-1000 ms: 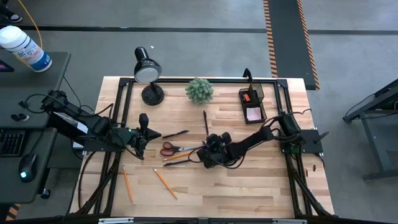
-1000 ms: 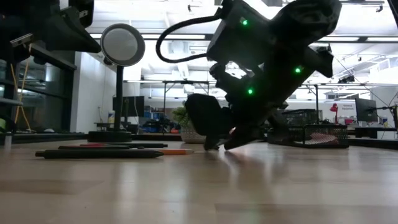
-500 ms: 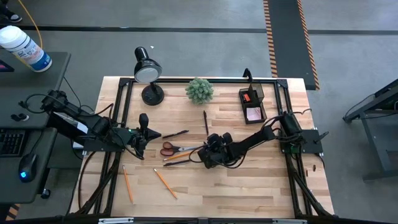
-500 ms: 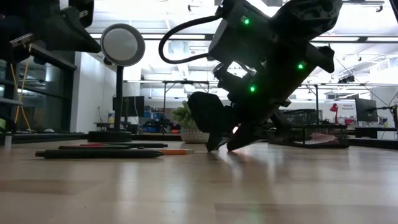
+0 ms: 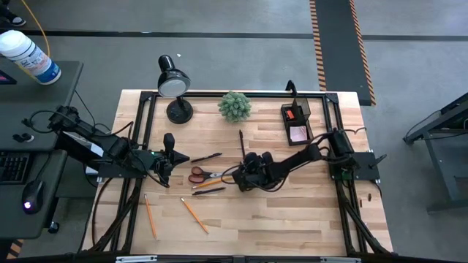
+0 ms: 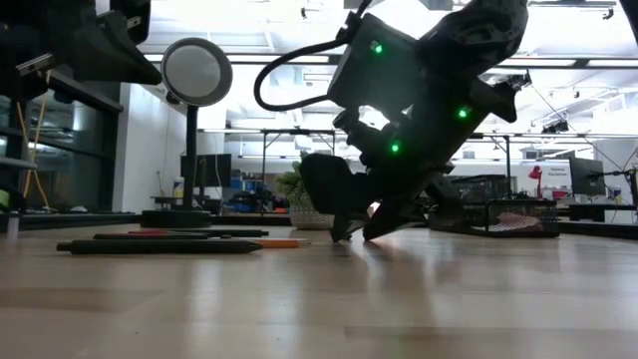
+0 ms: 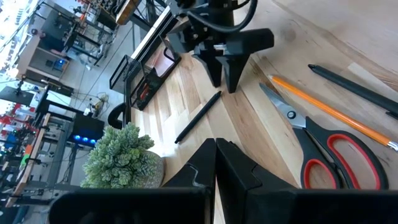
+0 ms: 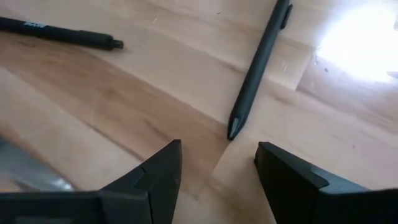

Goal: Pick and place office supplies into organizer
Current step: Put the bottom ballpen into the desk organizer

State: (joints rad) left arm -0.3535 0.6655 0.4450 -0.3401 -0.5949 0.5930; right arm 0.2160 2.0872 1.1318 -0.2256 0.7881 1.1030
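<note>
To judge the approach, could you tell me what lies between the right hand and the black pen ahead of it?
Only bare wood: in the right wrist view, the open right hand faces the black pen tip with nothing between.

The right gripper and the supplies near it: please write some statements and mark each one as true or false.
1. The right gripper is open above the table. True.
2. It holds a black pen. False: the pen lies on the wood ahead of its fingers, untouched.
3. The scissors are inside the organizer. False: they lie on the table, left of the right gripper.
4. The left gripper is shut. True.
5. Two orange pencils lie apart near the front edge. True.
</note>
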